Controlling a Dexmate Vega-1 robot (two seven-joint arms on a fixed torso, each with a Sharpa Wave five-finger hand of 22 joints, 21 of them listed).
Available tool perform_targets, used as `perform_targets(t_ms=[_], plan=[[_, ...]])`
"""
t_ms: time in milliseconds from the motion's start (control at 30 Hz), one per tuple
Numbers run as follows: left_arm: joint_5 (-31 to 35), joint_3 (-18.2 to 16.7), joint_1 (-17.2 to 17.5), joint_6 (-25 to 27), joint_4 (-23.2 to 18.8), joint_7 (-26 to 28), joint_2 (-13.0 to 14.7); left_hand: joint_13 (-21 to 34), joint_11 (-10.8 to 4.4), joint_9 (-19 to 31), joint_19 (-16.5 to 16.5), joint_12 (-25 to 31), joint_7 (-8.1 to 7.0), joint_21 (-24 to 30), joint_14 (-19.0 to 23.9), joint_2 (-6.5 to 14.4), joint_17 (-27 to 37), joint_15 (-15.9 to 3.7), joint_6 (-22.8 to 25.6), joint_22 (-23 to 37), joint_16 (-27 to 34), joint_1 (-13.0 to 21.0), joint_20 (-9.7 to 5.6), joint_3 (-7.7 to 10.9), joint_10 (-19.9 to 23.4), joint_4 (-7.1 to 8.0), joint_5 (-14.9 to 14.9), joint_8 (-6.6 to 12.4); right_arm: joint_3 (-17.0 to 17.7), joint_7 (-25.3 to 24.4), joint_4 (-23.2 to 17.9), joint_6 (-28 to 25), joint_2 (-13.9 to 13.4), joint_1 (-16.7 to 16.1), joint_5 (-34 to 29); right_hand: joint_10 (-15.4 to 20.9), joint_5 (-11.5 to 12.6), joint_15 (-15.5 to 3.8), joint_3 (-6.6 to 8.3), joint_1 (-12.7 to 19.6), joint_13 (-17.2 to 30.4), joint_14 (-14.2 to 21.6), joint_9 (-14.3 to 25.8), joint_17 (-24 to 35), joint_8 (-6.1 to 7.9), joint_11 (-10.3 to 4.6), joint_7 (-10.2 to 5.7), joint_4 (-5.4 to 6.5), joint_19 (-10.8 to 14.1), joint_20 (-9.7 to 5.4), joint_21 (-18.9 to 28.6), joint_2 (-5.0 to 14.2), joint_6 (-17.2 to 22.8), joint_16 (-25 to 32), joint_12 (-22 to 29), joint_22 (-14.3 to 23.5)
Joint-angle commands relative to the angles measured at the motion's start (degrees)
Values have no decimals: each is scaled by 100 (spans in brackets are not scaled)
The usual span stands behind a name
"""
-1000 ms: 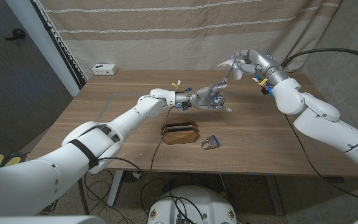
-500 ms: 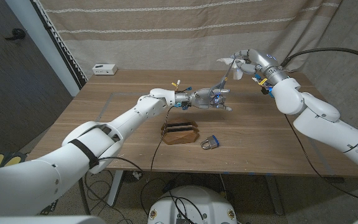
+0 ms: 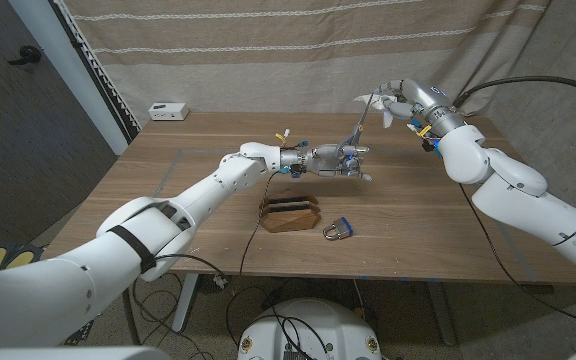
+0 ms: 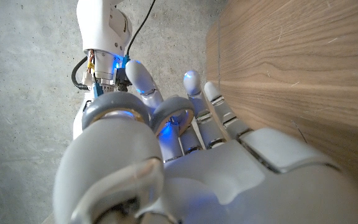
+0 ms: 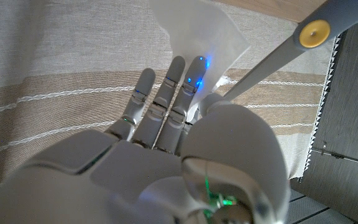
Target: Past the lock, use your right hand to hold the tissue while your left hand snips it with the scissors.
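Right hand [image 3: 400,101] pinches tissue [image 3: 367,101] aloft over table's [image 3: 168,190] far right edge, holding it for scissors [image 3: 360,135] gripped in left hand [image 3: 330,159], beyond lock [image 3: 339,231].

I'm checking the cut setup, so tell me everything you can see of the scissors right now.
The scissors have grey metal-looking blades joined at a yellow pivot, and grey handle loops. The left hand holds them by the loops, above the table beyond the lock. The blades slant up toward the right hand and reach the thin white tissue held there. Whether the blades are open or closed on the tissue is too small to tell.
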Motion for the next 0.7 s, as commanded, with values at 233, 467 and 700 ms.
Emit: perform_targets(t_ms=[233,467,700], plan=[[22,-69,427,-15,-1163,556,619,25,-368,-77,-19,19,117,61,-12,-79,42,-851,3,-17,-1,-15,-8,190,416,9,-108,-4,-124,-7,-47,-121,77,103,-97,79,29,-710,-29,47,15,11,1,29,19,-96,-21,15,3,-684,-26,20,23,-22,51,29],[197,-188,769,-208,-2016,1317,1014,25,-372,-224,-50,20,73,84,-29,-127,31,-848,60,-51,-24,-59,-3,332,455,15,-179,-43,-68,-43,-21,-155,159,111,-4,69,40,-710,-46,49,27,15,1,46,5,-99,-12,12,-7,-678,-37,22,-12,-20,58,32],[-181,-306,978,65,-2320,1424,1202,25,-370,-296,-69,19,56,99,-23,-182,35,-848,134,-70,-30,-83,59,406,476,-1,-221,-37,-154,5,-77,-283,267,249,22,76,48,-711,-53,51,34,18,1,53,6,-92,-15,11,-33,-666,-51,25,-11,-21,68,32]])
